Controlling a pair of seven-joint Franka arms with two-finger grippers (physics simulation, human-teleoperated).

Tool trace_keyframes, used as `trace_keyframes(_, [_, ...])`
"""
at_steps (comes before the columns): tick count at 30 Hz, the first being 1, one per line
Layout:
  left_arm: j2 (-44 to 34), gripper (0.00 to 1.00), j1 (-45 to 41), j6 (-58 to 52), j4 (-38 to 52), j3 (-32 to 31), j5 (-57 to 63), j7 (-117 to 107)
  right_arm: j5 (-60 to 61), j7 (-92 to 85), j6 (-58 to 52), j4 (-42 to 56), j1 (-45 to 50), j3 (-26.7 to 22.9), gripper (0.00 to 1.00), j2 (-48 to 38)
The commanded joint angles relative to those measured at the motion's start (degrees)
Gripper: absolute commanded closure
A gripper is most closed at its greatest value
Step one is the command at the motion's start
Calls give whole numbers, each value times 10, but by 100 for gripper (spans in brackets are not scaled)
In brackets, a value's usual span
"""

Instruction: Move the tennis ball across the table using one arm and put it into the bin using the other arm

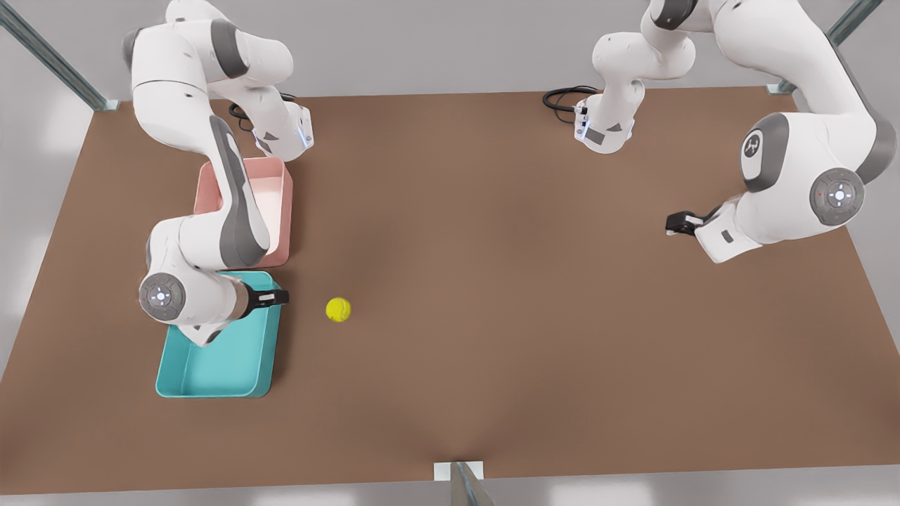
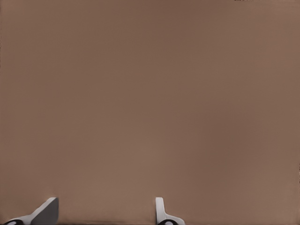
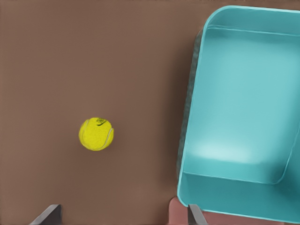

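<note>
Small yellow-green fuzzy tennis ball (image 1: 338, 309) on brown desk (image 1: 492, 281), just beside teal plastic bin (image 1: 211, 372). Right gripper (image 1: 280, 297) above bin edge, jaws parted, empty. Left gripper (image 1: 671, 224) well apart, jaws parted, empty.

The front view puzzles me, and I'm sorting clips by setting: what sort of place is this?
Probably a simulated robot test bench, not a home or shop. A bare brown table on metal frame legs carries two white arms, a teal bin, a pink tray and one tennis ball.

Your right gripper (image 1: 281, 297) hangs low on a folded arm at the front view's left, fingers (image 3: 50, 213) spread apart. Your left gripper (image 1: 673, 224) waits at the front view's right, fingers (image 2: 47, 209) likewise parted.
</note>
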Motion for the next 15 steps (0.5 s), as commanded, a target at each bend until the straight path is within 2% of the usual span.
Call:
trace_keyframes(1, [0, 0, -1, -12, 1, 0, 0, -210, 9, 193, 116, -4, 22, 0, 0, 23])
trace_keyframes(9, [-3, 0, -1, -32, 1, -1, -1, -210, 11, 219, 295, -115, 52, 0, 0, 27])
trace_keyframes(15, [-4, 0, 0, -53, 6, -1, 2, -210, 12, 221, 365, -164, 56, 0, 0, 31])
